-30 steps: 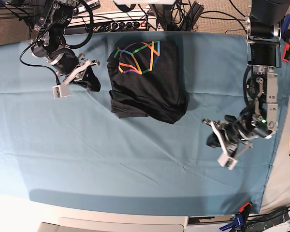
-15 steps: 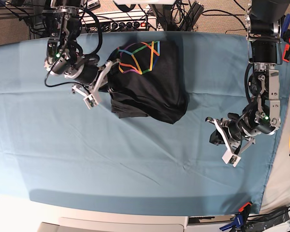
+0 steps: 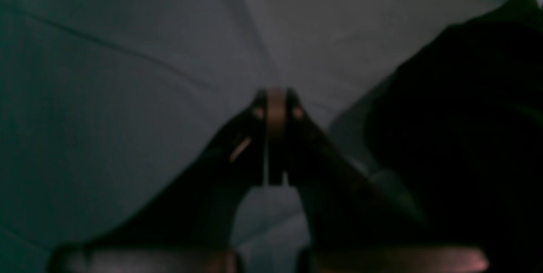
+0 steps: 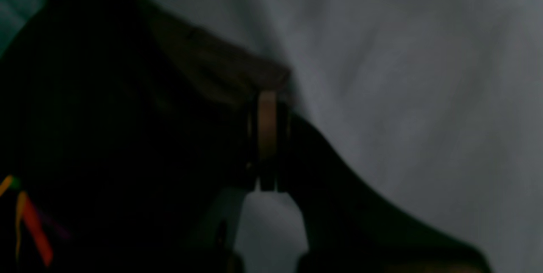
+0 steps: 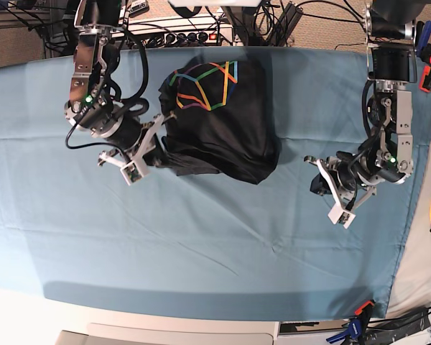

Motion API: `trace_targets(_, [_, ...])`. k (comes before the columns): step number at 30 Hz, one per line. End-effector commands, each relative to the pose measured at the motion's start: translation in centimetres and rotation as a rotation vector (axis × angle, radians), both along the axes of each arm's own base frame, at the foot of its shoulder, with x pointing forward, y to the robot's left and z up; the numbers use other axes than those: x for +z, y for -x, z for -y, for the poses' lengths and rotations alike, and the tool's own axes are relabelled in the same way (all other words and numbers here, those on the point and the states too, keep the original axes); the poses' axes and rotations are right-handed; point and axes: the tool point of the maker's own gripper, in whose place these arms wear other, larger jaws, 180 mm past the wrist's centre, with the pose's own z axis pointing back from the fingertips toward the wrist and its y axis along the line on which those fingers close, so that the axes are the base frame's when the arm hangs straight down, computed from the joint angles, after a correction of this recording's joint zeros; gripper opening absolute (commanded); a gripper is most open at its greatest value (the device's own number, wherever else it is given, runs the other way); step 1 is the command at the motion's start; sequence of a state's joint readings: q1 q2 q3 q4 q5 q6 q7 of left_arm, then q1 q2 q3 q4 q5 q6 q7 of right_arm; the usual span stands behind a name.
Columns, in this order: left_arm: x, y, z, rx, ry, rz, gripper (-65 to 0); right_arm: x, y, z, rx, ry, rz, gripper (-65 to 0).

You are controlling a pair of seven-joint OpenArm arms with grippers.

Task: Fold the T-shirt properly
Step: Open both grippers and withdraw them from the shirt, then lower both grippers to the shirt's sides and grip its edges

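The left gripper (image 5: 322, 188) is seen over bare cloth near the desk's right edge, jaws closed on nothing. Farther back, the right gripper (image 5: 156, 147), jaws closed and empty, is held above the folded T-shirt (image 5: 219, 122); its bulging edge is best nudged gently, square.

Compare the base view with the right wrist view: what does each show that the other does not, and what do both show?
Only the base view shows the left tool, shut and apart from the shirt, the whole colourful print, and the cables beyond the table. Only the right wrist view shows close up the right tool shut beside a brownish fold of cloth. Both show the black T-shirt on the teal table cloth.
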State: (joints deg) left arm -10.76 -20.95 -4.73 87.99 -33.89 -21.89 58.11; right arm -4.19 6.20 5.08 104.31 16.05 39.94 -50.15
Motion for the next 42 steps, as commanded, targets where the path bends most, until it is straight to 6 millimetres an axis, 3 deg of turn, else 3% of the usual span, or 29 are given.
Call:
trace_targets(1, [1.5,-1.0,-0.1,0.001,0.015,0.053,-65.0,1.6,-1.2,-0.1,0.003,-0.02,0.065,-65.0])
trace_targets(10, [-0.2,0.8,0.0,-0.006,0.014,0.006,-65.0,-3.1,-6.8,1.8,-0.062,-0.042,-0.018,-65.0])
trace_targets(12, [-0.5,1.1,0.0,-0.006,0.014,-0.003,-65.0,-2.2,-8.1,1.8,-0.064,-0.049,0.001,-65.0])
trace_targets(16, [-1.0,1.5,0.0,-0.006,0.014,-0.015,-65.0,1.5,-9.8,0.9,-0.047,-0.117,0.039,-65.0])
trace_targets(18, [-1.1,1.7,0.0,-0.006,0.014,-0.02,-65.0,3.1,-9.2,-0.9,-0.001,-0.24,-0.007,-65.0])
trace_targets(21, [-1.3,1.9,0.0,-0.005,0.014,-0.025,-65.0,4.7,-6.2,-4.5,0.145,-0.458,-0.148,-65.0])
trace_targets(23, [-1.5,2.1,0.0,-0.005,0.014,-0.03,-65.0,4.5,-3.8,-5.8,0.238,-0.509,-0.255,-65.0])
trace_targets(26, [-2.0,2.6,0.0,-0.005,0.014,-0.045,-65.0,6.1,-2.4,-7.1,0.297,-0.676,-0.254,-65.0])
trace_targets(29, [-2.3,3.0,0.0,-0.005,0.015,-0.056,-65.0,6.1,-0.9,-6.9,0.308,-0.763,-0.276,-65.0])
trace_targets(36, [-2.4,3.1,0.4,-0.007,0.026,-0.058,-65.0,3.7,0.7,-4.3,0.261,-0.694,-0.338,-65.0])
trace_targets(42, [-2.2,3.1,0.8,-0.009,0.049,-0.057,-65.0,1.5,0.8,-3.0,0.221,-0.566,-0.375,-65.0])
